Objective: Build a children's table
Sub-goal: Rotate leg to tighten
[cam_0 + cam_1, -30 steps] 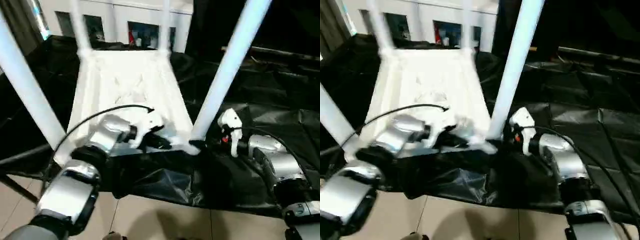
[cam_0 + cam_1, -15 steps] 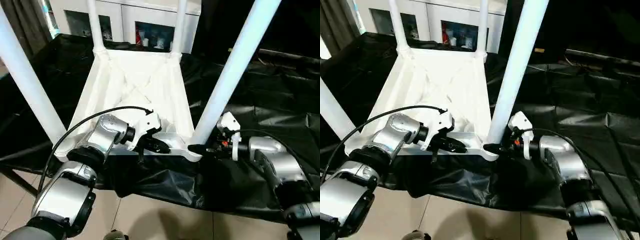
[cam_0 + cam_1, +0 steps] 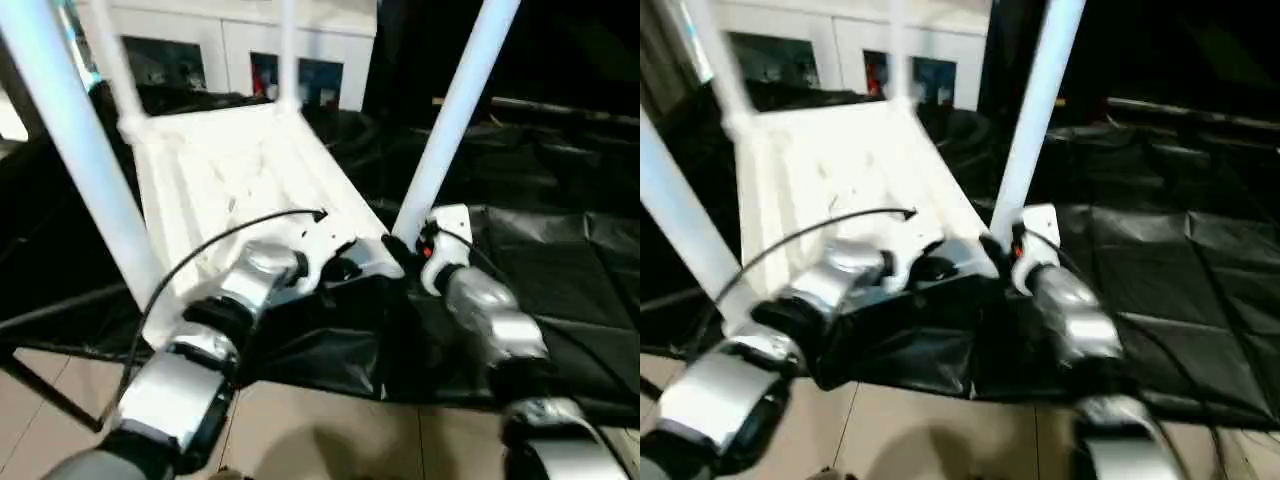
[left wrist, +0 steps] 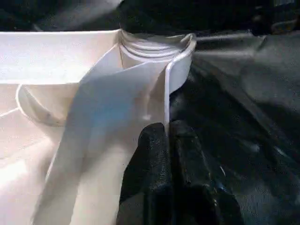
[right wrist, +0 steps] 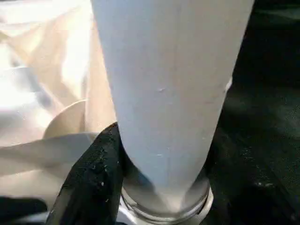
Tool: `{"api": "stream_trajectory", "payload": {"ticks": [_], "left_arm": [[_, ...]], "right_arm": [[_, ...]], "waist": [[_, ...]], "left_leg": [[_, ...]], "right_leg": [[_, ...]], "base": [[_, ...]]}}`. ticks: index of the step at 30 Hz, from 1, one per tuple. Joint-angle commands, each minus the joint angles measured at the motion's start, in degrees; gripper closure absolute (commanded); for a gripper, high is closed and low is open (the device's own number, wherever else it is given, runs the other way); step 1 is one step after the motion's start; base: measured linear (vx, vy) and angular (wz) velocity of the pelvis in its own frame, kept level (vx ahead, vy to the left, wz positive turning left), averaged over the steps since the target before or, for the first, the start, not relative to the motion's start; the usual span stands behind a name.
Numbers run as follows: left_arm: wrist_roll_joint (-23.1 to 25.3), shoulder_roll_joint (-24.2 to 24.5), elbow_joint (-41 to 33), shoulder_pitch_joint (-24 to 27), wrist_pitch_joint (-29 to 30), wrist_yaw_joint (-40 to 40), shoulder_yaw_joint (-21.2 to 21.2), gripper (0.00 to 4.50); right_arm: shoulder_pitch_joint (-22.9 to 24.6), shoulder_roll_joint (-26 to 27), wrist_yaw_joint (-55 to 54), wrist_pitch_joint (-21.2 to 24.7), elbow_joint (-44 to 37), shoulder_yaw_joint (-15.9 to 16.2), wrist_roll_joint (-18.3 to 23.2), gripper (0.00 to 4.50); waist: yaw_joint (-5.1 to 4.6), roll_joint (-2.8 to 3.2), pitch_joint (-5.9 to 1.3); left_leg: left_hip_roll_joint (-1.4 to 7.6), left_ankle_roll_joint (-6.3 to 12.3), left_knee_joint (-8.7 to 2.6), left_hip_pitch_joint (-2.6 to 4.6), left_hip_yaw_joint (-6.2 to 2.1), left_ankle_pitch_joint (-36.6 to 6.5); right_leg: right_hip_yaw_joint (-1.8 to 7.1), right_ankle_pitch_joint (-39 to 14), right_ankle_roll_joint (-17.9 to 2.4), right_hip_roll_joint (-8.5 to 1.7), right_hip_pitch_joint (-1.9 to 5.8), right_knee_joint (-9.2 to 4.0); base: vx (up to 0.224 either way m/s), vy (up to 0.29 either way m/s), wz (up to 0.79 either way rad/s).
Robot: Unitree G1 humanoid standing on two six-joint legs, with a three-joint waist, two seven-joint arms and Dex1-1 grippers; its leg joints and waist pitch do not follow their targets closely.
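The children's table lies upside down on black sheeting, its white ribbed underside [image 3: 230, 170] facing up with all of its legs standing in the corner sockets. My left gripper [image 3: 345, 268] is shut on the thin near rim of the tabletop [image 4: 165, 93], just beside a corner socket [image 4: 154, 47]. My right gripper [image 3: 403, 250] is at the foot of the near right leg [image 3: 450, 120]. That leg [image 5: 168, 84] stands between its fingers, and one black finger [image 5: 101, 173] lies against it. The near left leg [image 3: 80, 150] rises at the left.
A white cabinet with glass doors [image 3: 230, 40] stands behind the table. Black sheeting [image 3: 560, 260] covers the work surface to the right. Its front edge drops to a tiled floor [image 3: 300, 420]. A dark bar [image 3: 40, 390] slants below the surface at the left.
The table has swung round, while the camera has hardly moved. My right gripper's fingers have narrowed onto the foot of the near right leg. The left grip on the rim is unchanged.
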Motion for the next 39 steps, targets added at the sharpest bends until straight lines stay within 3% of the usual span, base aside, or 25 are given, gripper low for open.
{"api": "stream_trajectory", "payload": {"ticks": [1,3,7,9,12,15,20,21,26,29,34,39], "left_arm": [[-0.7,-4.9,0.4,-0.2,-0.9,-1.7,-1.8,4.5],[-0.6,-4.9,0.7,-0.3,-1.4,-1.7,-1.9,4.5],[-0.5,-3.1,0.3,-0.1,-2.5,-3.8,-2.0,4.5],[-0.7,-1.1,-0.2,0.2,-3.0,-6.5,-1.7,4.5],[-1.0,0.5,-0.6,0.5,-3.5,-9.0,-1.7,4.5],[-1.6,2.4,-1.1,0.9,-4.3,-13.2,-1.8,4.5],[-3.7,5.9,-3.8,2.4,-5.9,-25.3,-2.4,4.5],[-4.4,7.1,-5.0,2.9,-4.6,-29.8,-2.7,4.5],[-4.6,9.5,-6.1,3.5,-2.6,-36.2,-3.9,4.5],[-4.4,10.0,-5.3,3.2,-3.1,-35.4,-3.4,4.5],[-4.9,10.3,-5.7,3.2,-3.2,-33.8,-2.0,4.5],[-5.3,9.2,-5.8,3.3,-3.3,-30.2,-1.0,4.5]], "right_arm": [[0.0,2.3,-0.8,1.1,4.1,2.4,-1.1,2.37],[0.0,2.4,0.0,-0.2,3.7,3.0,-2.1,1.85],[0.6,0.6,3.7,-2.4,2.8,4.6,-2.9,1.55],[1.9,-2.3,11.3,-3.0,1.2,6.0,-2.2,1.31],[3.2,-5.1,18.3,-3.0,-0.7,7.2,-1.7,1.31],[4.9,-8.7,26.9,-2.7,-3.4,8.8,-1.0,1.31],[6.7,-14.3,38.8,-1.1,-7.2,10.5,1.6,1.31],[6.9,-15.6,41.8,-0.8,-8.0,10.4,2.2,1.31],[6.6,-17.4,45.2,-0.8,-7.8,10.3,2.3,1.31],[6.6,-18.1,47.3,-0.1,-8.0,10.7,2.5,1.31],[7.1,-18.0,48.3,1.0,-8.7,10.5,3.8,1.76],[8.3,-16.2,46.1,1.7,-9.4,10.2,3.9,1.83]], "waist": [[-0.35,0.53,-2.43],[-0.26,0.48,-2.47],[0.09,0.36,-2.58],[0.24,0.28,-2.56],[0.45,0.19,-2.71],[0.67,0.13,-2.8],[0.79,-0.08,-3.01],[1.06,0.03,-3.02],[1.96,0.34,-2.92],[2.45,-0.02,-2.85],[2.76,-0.04,-2.89],[2.97,-0.15,-2.83]], "left_leg": [[0.51,-2.09,-4.56,1.26,-0.96,-27.2],[0.52,-1.53,-4.52,1.26,-0.84,-26.8],[0.64,-0.62,-4.44,1.19,-0.52,-24.5],[0.65,0.21,-4.41,0.92,-0.39,-22.9],[0.72,1.51,-4.31,0.68,-0.36,-21.1],[0.84,2.83,-4.04,0.71,-0.16,-18.3],[0.99,5.21,-3.65,0.54,0.0,-14.0],[1.16,5.39,-3.56,0.85,0.11,-13.5],[1.42,4.86,-3.52,1.06,0.47,-12.9],[1.39,4.59,-3.48,1.15,0.59,-13.6],[1.32,3.91,-3.53,1.04,0.48,-13.1],[1.29,4.25,-3.5,1.03,0.51,-12.5]], "right_leg": [[-0.01,-26.3,-6.9,-0.86,0.6,-5.29],[0.11,-24.4,-7.4,-0.76,0.63,-5.17],[0.28,-20.0,-8.9,-0.78,0.85,-4.76],[0.3,-17.9,-9.3,-0.8,1.2,-4.55],[0.31,-15.7,-9.7,-0.92,1.7,-4.32],[0.3,-11.4,-11.6,-0.94,1.97,-3.86],[0.25,-4.1,-14.9,-0.9,2.41,-2.86],[0.27,-3.4,-15.9,-0.97,2.32,-2.72],[0.21,-2.8,-16.8,-0.8,2.22,-2.33],[0.26,-4.2,-16.6,-0.93,2.23,-2.37],[0.33,-5.6,-15.5,-1.09,2.27,-2.46],[0.32,-5.2,-15.3,-1.05,2.2,-2.47]], "base": [[0.0,0.0,0.0],[0.0,0.0,0.0],[0.0,0.0,0.0],[0.0,0.0,0.0],[0.0,0.0,0.0],[0.0,0.0,0.0],[0.0,0.0,0.0],[0.0,0.0,0.0],[0.0,0.0,0.0],[0.0,0.0,0.0],[0.0,0.0,0.0],[0.0,0.0,0.0]]}}
